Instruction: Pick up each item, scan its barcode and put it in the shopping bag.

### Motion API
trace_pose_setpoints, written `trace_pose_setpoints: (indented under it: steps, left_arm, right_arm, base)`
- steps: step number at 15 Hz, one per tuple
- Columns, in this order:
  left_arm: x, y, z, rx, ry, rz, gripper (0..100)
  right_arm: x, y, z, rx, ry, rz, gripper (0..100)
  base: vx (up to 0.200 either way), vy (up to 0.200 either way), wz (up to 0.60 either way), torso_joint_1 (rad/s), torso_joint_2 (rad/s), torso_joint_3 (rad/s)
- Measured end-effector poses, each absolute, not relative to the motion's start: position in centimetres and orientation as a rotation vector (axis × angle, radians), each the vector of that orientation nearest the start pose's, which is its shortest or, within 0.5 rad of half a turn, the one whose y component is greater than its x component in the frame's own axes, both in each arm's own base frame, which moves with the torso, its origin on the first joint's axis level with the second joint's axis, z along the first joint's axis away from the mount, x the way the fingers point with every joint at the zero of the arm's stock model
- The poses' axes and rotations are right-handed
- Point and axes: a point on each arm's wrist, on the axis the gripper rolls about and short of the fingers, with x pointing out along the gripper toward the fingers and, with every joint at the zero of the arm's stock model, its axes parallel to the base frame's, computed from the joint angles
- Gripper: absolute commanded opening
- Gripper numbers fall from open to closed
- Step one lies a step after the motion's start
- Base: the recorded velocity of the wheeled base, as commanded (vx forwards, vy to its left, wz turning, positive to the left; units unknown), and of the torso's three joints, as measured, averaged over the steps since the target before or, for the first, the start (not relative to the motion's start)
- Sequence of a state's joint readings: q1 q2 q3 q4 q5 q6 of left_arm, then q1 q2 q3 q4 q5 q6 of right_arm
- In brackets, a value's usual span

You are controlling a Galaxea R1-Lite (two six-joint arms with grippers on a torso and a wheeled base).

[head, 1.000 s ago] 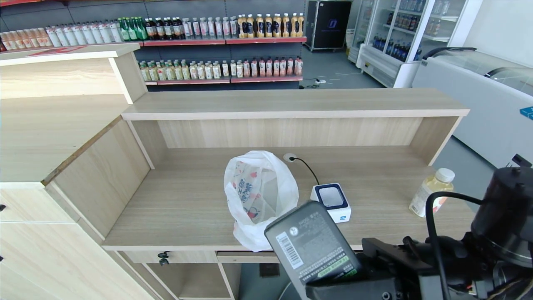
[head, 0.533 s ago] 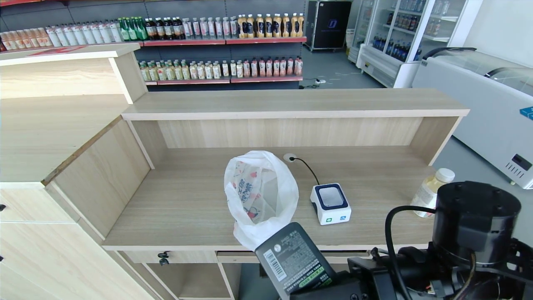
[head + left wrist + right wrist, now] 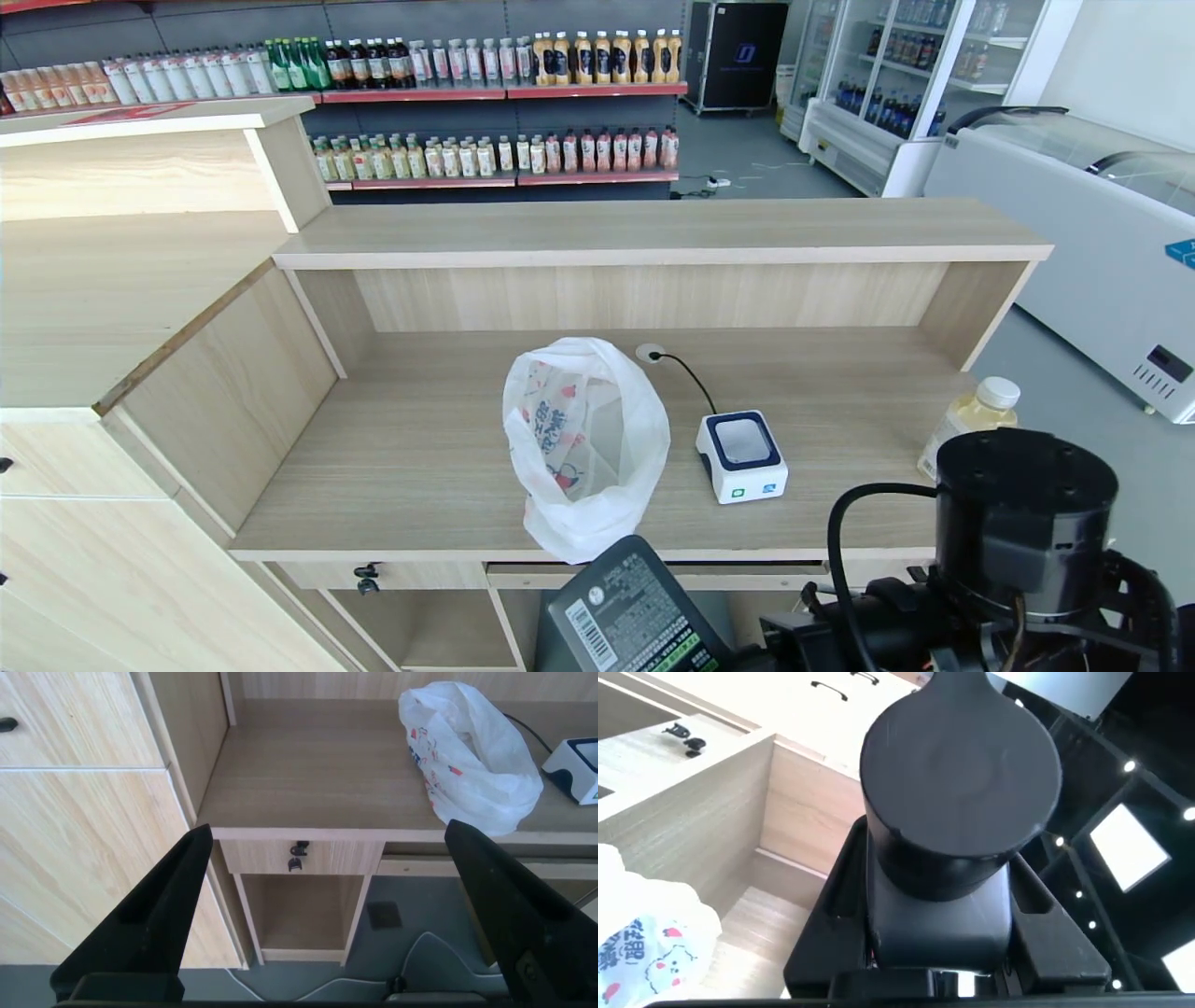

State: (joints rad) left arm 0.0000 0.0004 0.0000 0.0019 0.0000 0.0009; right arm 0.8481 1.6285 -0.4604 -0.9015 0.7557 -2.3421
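Gripping the dark bottle [image 3: 644, 597] is the right pincer [image 3: 938, 957] (head view shows its barcode [image 3: 592, 636]); left pincer [image 3: 327, 838] open.

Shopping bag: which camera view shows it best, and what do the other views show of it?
The head view: the shopping bag stands on the counter beside the scanner, its mouth open to the camera. The left wrist view shows it from the side. The right wrist view has a printed corner of it past the dark container.

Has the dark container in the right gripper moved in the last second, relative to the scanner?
Yes. The dark container has drawn back toward the robot and slightly left, away from the scanner, and is now past the counter's front edge.
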Motion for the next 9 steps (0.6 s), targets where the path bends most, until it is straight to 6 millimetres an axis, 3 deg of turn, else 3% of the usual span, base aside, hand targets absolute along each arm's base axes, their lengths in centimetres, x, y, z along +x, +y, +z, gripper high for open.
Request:
trace_pose_setpoints:
  steps: [9]
  left_arm:
    - [-2.28,0.0,7.53,0.001,0.002,0.0,100]
  right_arm:
    - [14.7,19.18,14.15,-1.716,-1.628,1.098,0]
  base:
    - [0.0,0.0,0.0,0.0,0.0,0.0]
